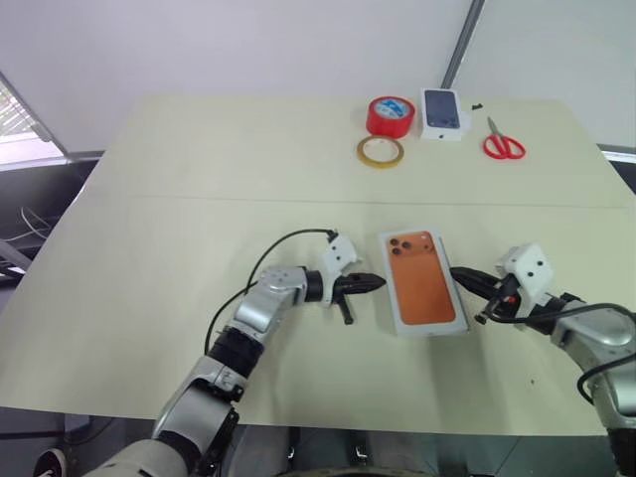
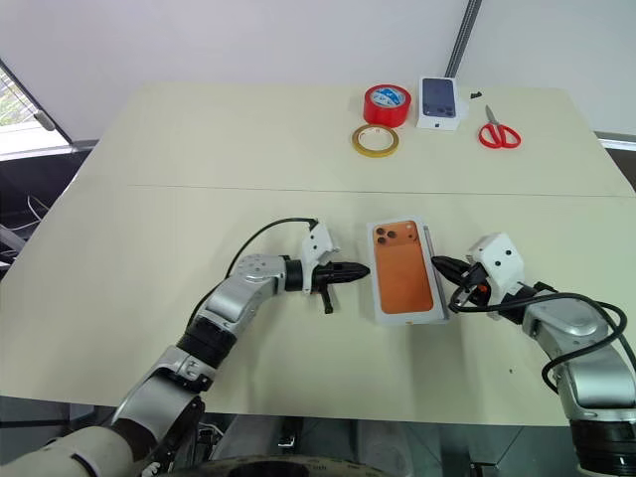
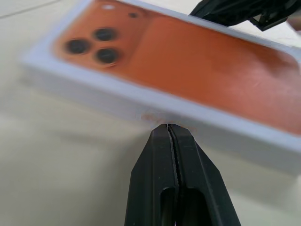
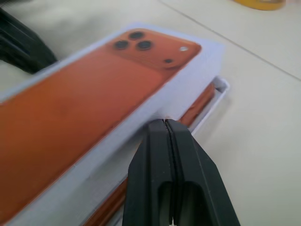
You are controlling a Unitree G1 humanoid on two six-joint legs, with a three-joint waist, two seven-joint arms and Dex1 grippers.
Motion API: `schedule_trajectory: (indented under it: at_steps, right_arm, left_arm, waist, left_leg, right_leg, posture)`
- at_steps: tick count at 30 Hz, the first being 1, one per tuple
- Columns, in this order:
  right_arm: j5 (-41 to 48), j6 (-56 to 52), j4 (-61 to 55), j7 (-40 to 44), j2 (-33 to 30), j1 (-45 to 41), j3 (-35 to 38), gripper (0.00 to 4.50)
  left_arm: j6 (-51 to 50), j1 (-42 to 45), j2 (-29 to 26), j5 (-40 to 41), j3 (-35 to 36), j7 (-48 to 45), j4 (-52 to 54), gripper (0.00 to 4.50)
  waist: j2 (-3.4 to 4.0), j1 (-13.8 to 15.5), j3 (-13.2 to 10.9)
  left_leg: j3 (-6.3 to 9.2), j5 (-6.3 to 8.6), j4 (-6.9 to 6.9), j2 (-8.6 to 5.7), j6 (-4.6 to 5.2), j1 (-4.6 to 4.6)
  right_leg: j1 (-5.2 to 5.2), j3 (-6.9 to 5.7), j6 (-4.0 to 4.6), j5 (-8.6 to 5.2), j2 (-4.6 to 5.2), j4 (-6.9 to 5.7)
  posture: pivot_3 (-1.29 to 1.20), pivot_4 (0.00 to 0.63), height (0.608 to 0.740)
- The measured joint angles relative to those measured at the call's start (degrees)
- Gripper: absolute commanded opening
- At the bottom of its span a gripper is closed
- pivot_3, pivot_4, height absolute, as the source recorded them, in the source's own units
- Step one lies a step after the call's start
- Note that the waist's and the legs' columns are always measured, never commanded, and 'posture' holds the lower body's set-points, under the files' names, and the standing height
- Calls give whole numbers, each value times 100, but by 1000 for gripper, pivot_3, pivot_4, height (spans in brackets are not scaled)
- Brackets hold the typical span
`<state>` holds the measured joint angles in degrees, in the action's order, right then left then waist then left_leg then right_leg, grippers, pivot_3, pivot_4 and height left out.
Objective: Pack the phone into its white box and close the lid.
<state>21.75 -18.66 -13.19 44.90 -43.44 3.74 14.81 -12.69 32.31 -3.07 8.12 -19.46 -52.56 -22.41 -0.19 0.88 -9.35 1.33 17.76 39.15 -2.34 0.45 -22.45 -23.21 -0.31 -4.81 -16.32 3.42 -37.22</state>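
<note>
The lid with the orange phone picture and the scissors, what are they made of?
The lid looks like smooth white cardboard: crisp folded edges and an orange phone printed flat on top, though thin plastic is possible. The scissors seem to have glossy red plastic handles, and the pale grey blades are probably metal.

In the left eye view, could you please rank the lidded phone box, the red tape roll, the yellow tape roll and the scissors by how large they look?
1. Phone box, clearly largest, though nearest the camera.
2. Red tape roll.
3. Yellow tape roll and scissors look about alike, so I would not rank them.
</note>
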Motion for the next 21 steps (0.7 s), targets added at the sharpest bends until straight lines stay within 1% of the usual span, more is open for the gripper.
schedule_trajectory:
  at_steps: [3, 6, 13, 21]
  right_arm:
    - [62, -62, -86, 67, -34, 30, 133, 17]
    - [89, -100, -160, 98, -26, 42, 114, 17]
    - [-40, -94, -170, 63, -20, 75, 109, 17]
    - [-359, 78, -93, 61, -21, 175, -126, 17]
  left_arm:
    - [60, 26, 122, -18, 10, 37, -116, 0]
    - [58, 47, 201, -18, 0, 34, -126, 0]
    - [57, 72, 206, -18, -8, 6, -114, 0]
    - [52, 188, 286, -7, 18, 48, -112, 0]
  waist:
    - [0, -12, 0]
    - [0, -9, 0]
    - [0, -8, 0]
    - [0, -7, 0]
  left_leg:
    - [0, 0, -1, 1, 0, 3]
    - [0, 0, 0, 1, 0, 2]
    - [0, 0, -1, 1, -1, 2]
    - [0, -1, 0, 0, -1, 2]
  right_leg:
    - [0, 0, 0, 0, -1, -3]
    - [0, 0, 0, 0, -1, -2]
    - [0, 0, 0, 0, 0, -2]
    - [0, 0, 0, 0, -1, -3]
  posture:
    - [0, 150, 740]
    - [0, 150, 740]
    - [0, 150, 740]
    - [0, 150, 740]
